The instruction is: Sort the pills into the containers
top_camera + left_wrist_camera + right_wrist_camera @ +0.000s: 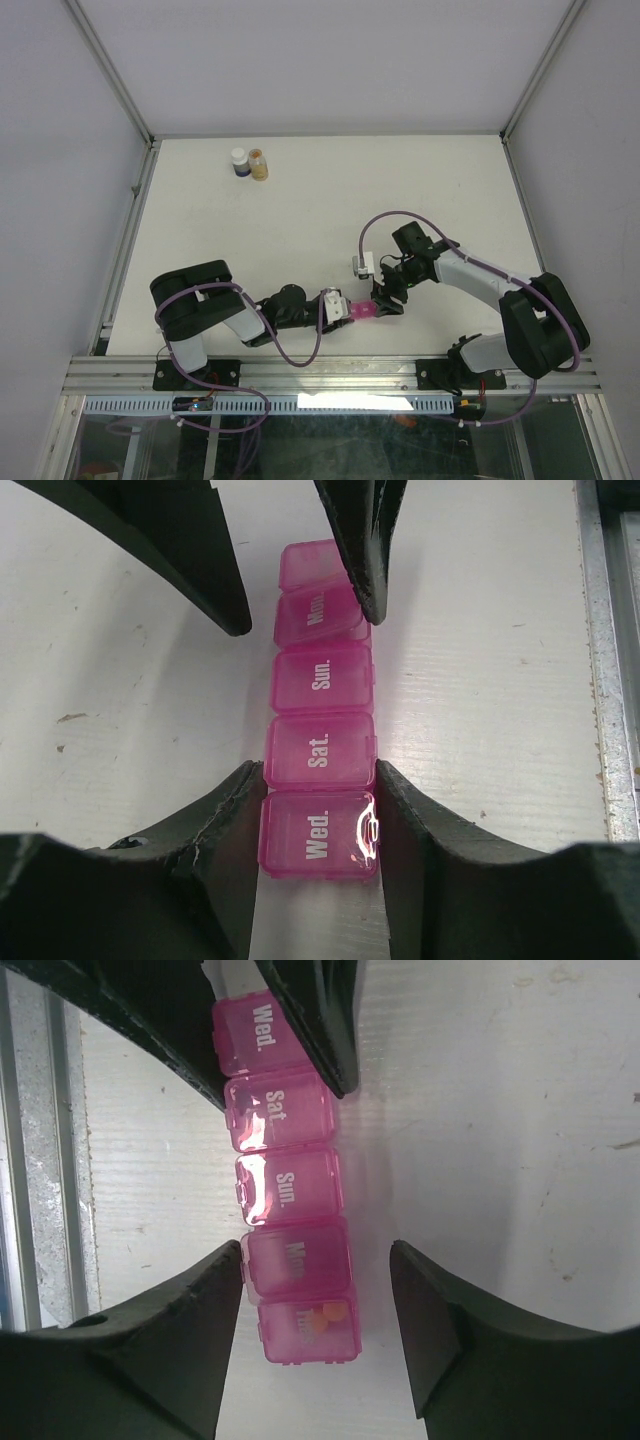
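Note:
The containers, a bright-pink translucent pill-box strip of several joined lidded compartments, lie flat on the white table near its front edge, between the two grippers. My left gripper is shut on the strip at its "Wed." end, both fingers pressed against the sides. My right gripper stands open astride the "Mon." compartment of the strip; its left finger is close to the side and its right finger is well apart. Orange pills show through the closed "Tues." lid. The "Mon." lid is slightly raised; the other lids look closed.
A white-capped dark bottle and a small amber vial stand together at the far left of the table. An aluminium rail runs along the near edge, just in front of the strip.

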Action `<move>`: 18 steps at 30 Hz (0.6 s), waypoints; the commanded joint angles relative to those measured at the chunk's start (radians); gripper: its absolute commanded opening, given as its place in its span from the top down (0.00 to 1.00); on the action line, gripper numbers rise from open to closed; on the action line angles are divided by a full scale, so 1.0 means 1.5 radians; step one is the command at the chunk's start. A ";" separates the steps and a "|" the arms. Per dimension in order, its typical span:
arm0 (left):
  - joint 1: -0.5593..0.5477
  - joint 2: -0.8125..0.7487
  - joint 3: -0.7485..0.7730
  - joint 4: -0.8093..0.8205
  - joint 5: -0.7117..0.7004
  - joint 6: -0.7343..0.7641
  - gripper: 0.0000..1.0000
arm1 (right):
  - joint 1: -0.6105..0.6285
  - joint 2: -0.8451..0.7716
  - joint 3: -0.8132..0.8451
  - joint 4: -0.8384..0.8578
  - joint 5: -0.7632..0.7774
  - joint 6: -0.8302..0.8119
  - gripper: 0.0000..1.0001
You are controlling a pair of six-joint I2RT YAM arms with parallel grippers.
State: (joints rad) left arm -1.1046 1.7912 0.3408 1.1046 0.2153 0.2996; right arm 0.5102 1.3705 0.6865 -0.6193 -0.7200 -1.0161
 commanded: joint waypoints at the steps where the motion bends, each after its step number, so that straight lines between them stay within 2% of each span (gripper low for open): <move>1: 0.002 -0.015 0.011 -0.015 0.035 0.006 0.88 | -0.010 -0.029 0.024 0.062 0.007 0.061 0.37; 18: 0.006 -0.018 0.013 -0.026 0.030 0.003 0.88 | -0.043 -0.053 0.024 0.152 0.091 0.198 0.45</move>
State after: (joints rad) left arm -1.0924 1.7908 0.3511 1.0893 0.2119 0.2993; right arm 0.4545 1.2949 0.6865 -0.4892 -0.6483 -0.7761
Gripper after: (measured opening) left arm 0.437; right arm 0.560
